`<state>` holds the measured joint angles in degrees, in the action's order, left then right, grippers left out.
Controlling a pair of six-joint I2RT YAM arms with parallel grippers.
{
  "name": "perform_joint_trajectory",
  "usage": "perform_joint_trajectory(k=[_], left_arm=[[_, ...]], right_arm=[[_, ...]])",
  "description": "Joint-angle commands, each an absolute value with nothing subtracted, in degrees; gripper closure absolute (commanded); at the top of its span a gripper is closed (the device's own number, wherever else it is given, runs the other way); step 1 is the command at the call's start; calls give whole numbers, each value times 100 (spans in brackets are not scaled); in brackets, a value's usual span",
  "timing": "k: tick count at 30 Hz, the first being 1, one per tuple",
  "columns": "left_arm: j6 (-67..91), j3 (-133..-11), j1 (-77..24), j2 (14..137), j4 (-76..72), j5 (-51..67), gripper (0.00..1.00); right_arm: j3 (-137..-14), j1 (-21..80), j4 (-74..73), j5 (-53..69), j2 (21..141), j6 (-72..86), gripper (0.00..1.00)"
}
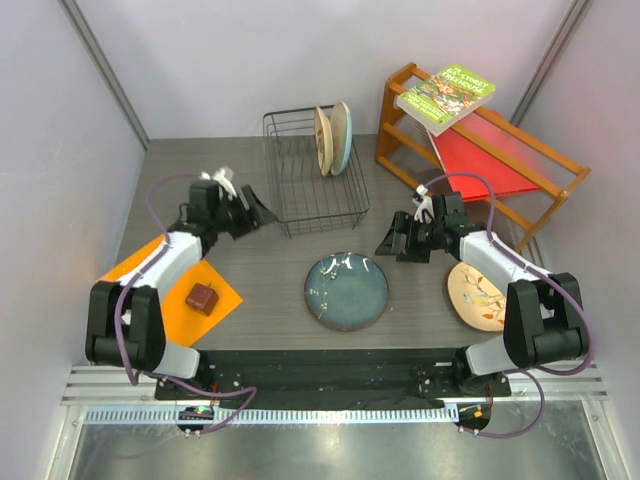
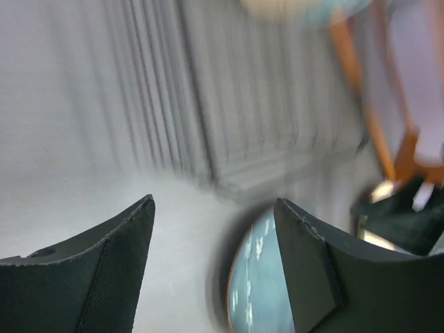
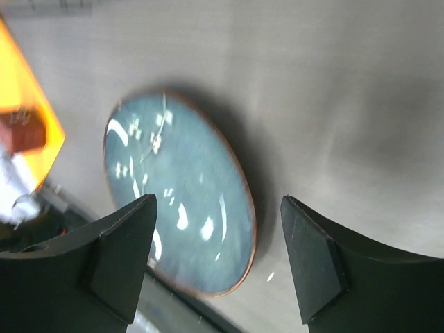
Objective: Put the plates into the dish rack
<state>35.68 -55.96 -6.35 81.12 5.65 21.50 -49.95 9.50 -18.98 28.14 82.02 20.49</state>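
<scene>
The black wire dish rack (image 1: pixel 300 195) stands at the back middle of the table. Two plates lean upright at its right side: a tan one (image 1: pixel 322 140) and a cream and light-blue one (image 1: pixel 342 137). A dark blue-grey speckled plate (image 1: pixel 346 290) lies flat on the table in front of the rack, also seen in the wrist views (image 2: pixel 260 277) (image 3: pixel 177 201). Another tan-orange painted plate (image 1: pixel 478 298) lies flat under my right arm. My left gripper (image 1: pixel 266 214) (image 2: pixel 214 208) is open and empty beside the rack's left front corner. My right gripper (image 1: pixel 386 245) (image 3: pixel 217 205) is open and empty above the table, right of the blue-grey plate.
An orange mat (image 1: pixel 190 290) with a small brown block (image 1: pixel 202 297) lies at the near left. An orange wooden shelf (image 1: pixel 480 150) holding a book (image 1: pixel 445 95) and a red sheet stands at the back right. Grey walls close in both sides.
</scene>
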Motion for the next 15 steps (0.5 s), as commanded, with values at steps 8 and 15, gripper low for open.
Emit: perform_joint_trajectory(k=[8, 15], left_arm=[[4491, -3886, -1634, 8050, -184, 2593, 38], [4772, -3341, -2012, 8332, -896, 2988, 50]], right_arm=[[-4185, 958, -1863, 4175, 8068, 2083, 25], [-3990, 870, -1802, 4113, 8490, 2057, 25]])
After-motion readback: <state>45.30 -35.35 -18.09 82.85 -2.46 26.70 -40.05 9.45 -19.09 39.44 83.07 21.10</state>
